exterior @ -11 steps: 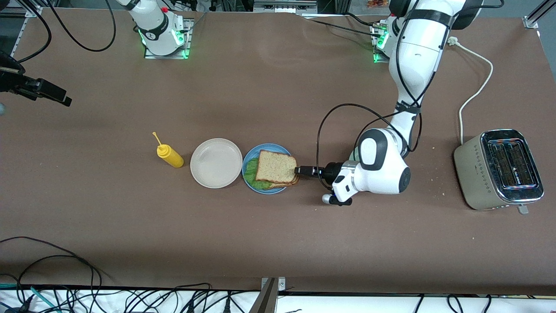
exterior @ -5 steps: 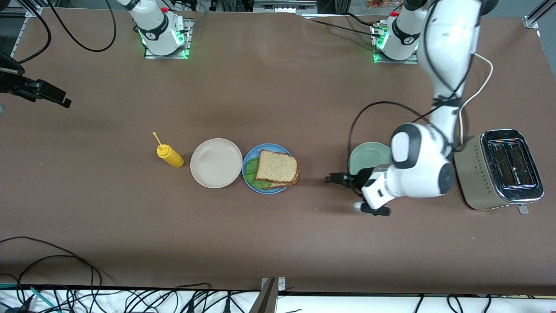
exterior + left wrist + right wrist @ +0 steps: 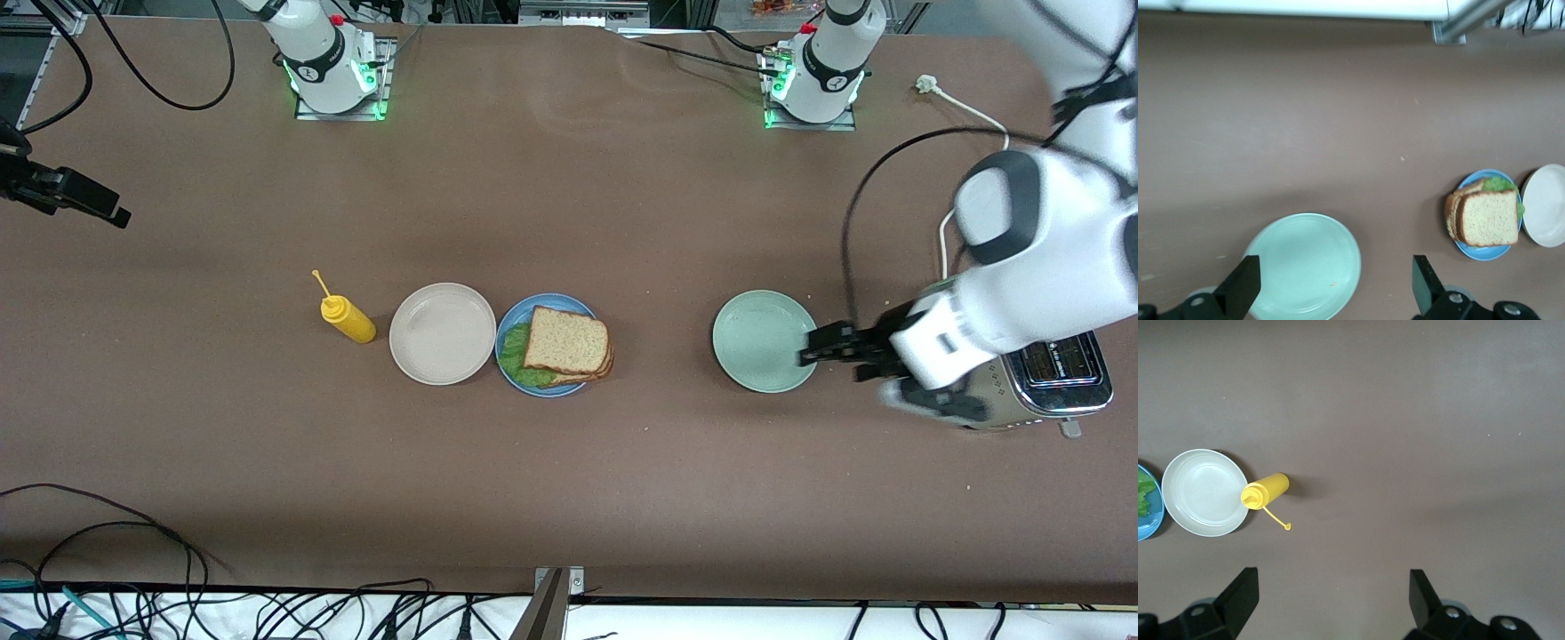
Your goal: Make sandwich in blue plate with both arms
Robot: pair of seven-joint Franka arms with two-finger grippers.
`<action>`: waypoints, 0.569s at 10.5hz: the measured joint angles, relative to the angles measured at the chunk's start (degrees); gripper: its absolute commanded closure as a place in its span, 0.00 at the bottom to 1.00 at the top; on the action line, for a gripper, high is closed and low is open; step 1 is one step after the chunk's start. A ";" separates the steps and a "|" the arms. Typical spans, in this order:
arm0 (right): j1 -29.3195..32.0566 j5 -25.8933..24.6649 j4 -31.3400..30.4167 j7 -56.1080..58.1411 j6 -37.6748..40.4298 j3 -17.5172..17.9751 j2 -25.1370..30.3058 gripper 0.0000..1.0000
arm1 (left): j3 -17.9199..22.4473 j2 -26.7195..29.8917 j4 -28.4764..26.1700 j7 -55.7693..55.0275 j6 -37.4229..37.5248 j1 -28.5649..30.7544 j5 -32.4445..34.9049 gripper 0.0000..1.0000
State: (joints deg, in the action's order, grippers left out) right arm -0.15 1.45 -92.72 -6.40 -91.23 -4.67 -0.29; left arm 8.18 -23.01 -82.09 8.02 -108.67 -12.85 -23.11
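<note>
Stacked brown bread-and-lettuce sandwich (image 3: 565, 347) sits on the round blue plate (image 3: 514, 316). Left hand (image 3: 816, 345) hangs spread and empty over the pale green plate's (image 3: 756, 342) edge. Right hand (image 3: 1331, 597), spread too, waits above bare brown surface (image 3: 569, 196).

The front view looks steeply down from high above the table edge at 6 o'clock. Both wrist views look straight down from well up; all three share the blue plate (image 3: 544, 308).

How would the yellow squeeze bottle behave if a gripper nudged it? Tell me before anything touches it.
The yellow squeeze bottle looks tall for its narrow base, so a push near its top would probably tip it. Its round body would likely roll once down. The thin cap strap at its nozzle looks floppy, a poor place to grip.
</note>
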 measured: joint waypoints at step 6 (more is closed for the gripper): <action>-0.54 -0.29 0.67 0.02 0.33 0.35 -3.32 0.00 | -0.23 21.58 -9.92 -0.07 11.28 4.74 15.80 0.00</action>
State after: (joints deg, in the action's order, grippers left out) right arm -0.69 1.17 -92.05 -6.38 -90.90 -4.32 -3.61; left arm 7.95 -1.43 -92.01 7.95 -97.39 -8.11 -7.31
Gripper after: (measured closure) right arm 0.000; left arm 0.000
